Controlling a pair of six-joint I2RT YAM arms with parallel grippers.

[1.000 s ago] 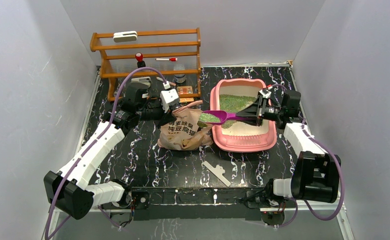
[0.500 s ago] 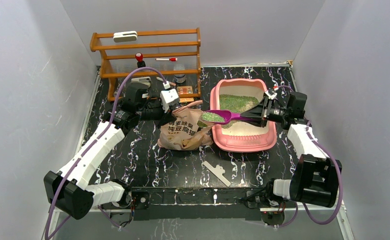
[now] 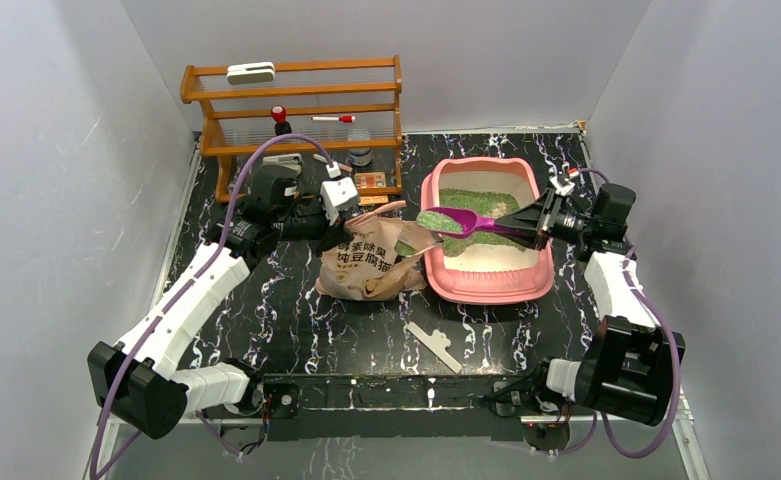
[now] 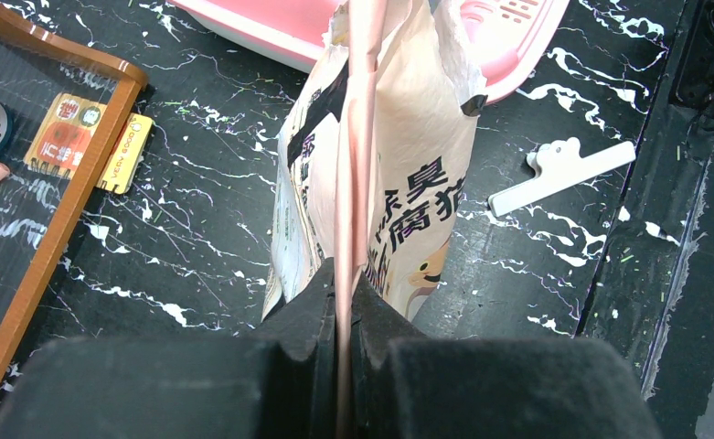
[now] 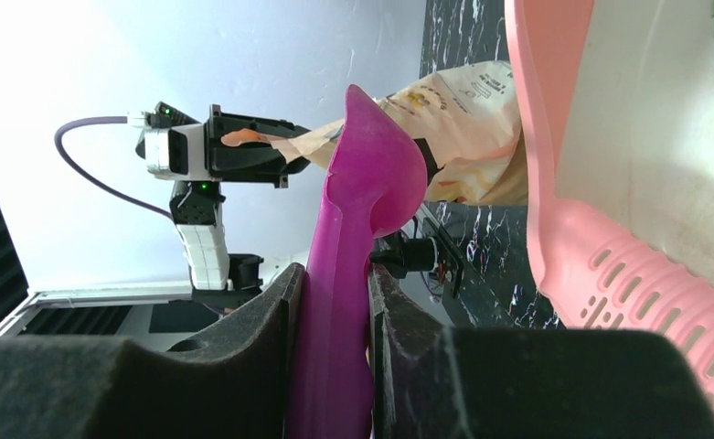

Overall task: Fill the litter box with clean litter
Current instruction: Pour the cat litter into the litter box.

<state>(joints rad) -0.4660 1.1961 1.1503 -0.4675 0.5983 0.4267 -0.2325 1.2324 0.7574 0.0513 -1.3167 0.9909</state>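
The pink litter box (image 3: 486, 291) stands right of centre, with clean litter (image 3: 481, 201) lying as a green layer in its far half. My right gripper (image 3: 538, 222) is shut on the handle of a purple scoop (image 3: 463, 222). The scoop's bowl holds green granules (image 3: 433, 221) over the box's left side. In the right wrist view the fingers (image 5: 335, 274) clamp the scoop (image 5: 362, 210) beside the box rim (image 5: 554, 137). My left gripper (image 3: 351, 215) is shut on the pink top edge of the beige bag (image 3: 371, 262), as the left wrist view shows (image 4: 344, 274).
A wooden shelf rack (image 3: 296, 110) with small items stands at the back left. A white clip (image 3: 434, 345) lies on the black marbled table in front of the bag. The bag (image 4: 417, 155) leans against the box's left wall.
My right gripper has drawn back to the right, carrying the loaded scoop from the bag's mouth to over the box's left side. The left arm and the bag have not moved.
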